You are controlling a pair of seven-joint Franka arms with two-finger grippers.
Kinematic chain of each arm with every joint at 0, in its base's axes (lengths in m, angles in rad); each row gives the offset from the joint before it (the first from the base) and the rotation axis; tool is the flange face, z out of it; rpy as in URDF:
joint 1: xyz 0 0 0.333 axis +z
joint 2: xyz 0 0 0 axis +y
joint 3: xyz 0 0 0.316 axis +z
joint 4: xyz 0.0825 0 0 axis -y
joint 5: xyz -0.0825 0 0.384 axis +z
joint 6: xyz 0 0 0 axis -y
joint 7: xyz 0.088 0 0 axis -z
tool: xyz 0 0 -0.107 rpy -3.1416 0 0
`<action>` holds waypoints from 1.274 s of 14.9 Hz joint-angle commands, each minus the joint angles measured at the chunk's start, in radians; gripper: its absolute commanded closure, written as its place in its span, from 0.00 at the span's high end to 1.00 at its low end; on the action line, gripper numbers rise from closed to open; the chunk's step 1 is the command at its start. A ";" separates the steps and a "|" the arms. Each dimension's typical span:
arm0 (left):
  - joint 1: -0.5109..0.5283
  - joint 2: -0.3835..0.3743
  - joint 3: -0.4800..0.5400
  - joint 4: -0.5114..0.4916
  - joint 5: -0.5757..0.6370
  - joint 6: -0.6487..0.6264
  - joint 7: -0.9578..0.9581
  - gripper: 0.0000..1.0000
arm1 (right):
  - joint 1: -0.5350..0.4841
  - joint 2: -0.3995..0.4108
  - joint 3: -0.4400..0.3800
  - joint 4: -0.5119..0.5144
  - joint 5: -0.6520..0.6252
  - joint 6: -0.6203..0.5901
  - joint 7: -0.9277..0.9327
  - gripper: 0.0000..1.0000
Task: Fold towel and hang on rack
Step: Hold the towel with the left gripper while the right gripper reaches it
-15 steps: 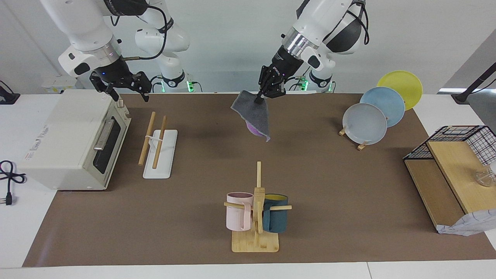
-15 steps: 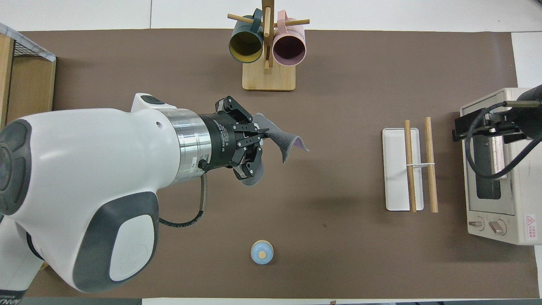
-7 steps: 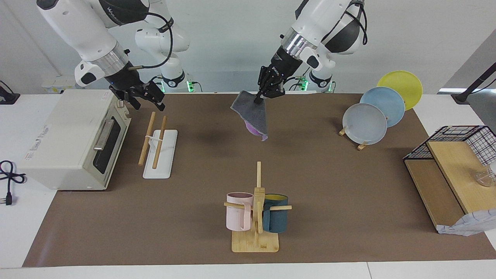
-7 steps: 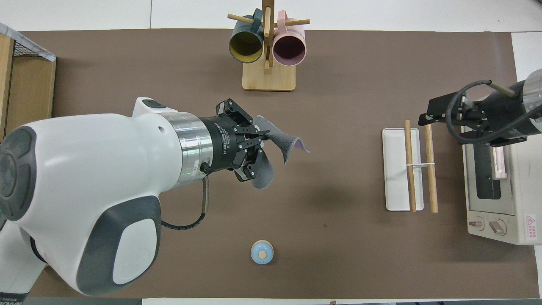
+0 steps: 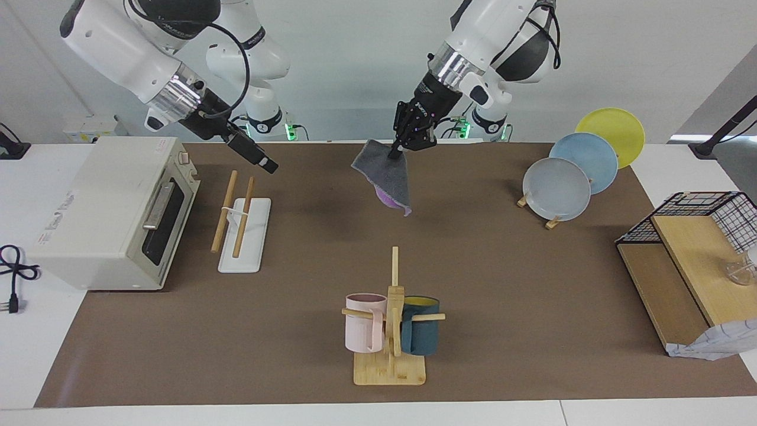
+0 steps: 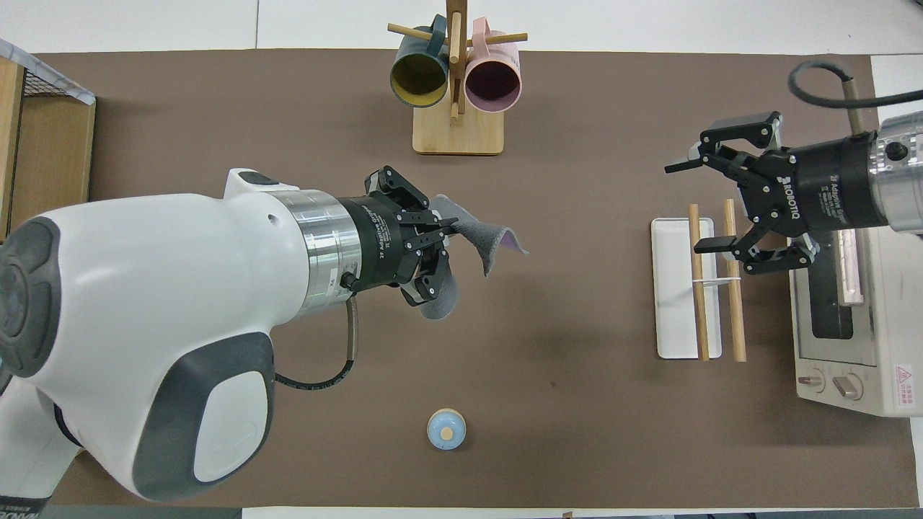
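Observation:
The towel (image 5: 387, 177) (image 6: 492, 244) hangs in the air, dark grey face outward with a bit of purple showing at its lower edge. My left gripper (image 5: 395, 151) (image 6: 451, 232) is shut on its top corner, over the brown mat near the table's middle. The rack (image 5: 245, 236) (image 6: 674, 303), two wooden rods on a white base, stands beside the toaster oven. My right gripper (image 5: 269, 165) (image 6: 689, 207) is open and holds nothing. It is raised in the air over the rack and points toward the towel.
A white toaster oven (image 5: 112, 213) (image 6: 844, 317) stands at the right arm's end. A mug tree (image 5: 390, 331) (image 6: 454, 79) stands farthest from the robots. Plates on a stand (image 5: 568, 177) and a wooden shelf (image 5: 680, 272) fill the left arm's end. A small blue round thing (image 6: 446, 429) sits near the robots.
The right arm has swung from above the toaster oven to over the rack, its open gripper now turned toward the towel. The left gripper and the hanging towel have barely moved.

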 commanded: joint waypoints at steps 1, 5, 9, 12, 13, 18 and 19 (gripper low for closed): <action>-0.009 -0.035 0.008 -0.043 0.004 0.024 -0.025 0.00 | 0.035 -0.078 0.010 -0.147 0.134 0.153 0.286 1.00; -0.009 -0.035 0.008 -0.048 0.004 0.038 -0.040 0.00 | 0.165 -0.112 0.010 -0.217 0.162 0.273 0.415 1.00; -0.011 -0.035 0.008 -0.048 0.004 0.044 -0.048 0.00 | 0.256 -0.158 0.012 -0.326 0.165 0.349 0.418 1.00; -0.011 -0.035 0.007 -0.048 0.004 0.047 -0.056 0.00 | 0.279 -0.157 0.013 -0.326 0.168 0.372 0.424 1.00; -0.011 -0.035 0.008 -0.048 0.004 0.048 -0.057 0.00 | 0.303 -0.154 0.013 -0.328 0.170 0.398 0.440 1.00; -0.011 -0.035 0.008 -0.049 0.004 0.056 -0.062 0.00 | 0.409 -0.100 0.013 -0.320 0.214 0.558 0.447 1.00; -0.011 -0.035 0.008 -0.052 0.004 0.058 -0.062 0.00 | 0.412 -0.097 0.013 -0.319 0.214 0.579 0.446 1.00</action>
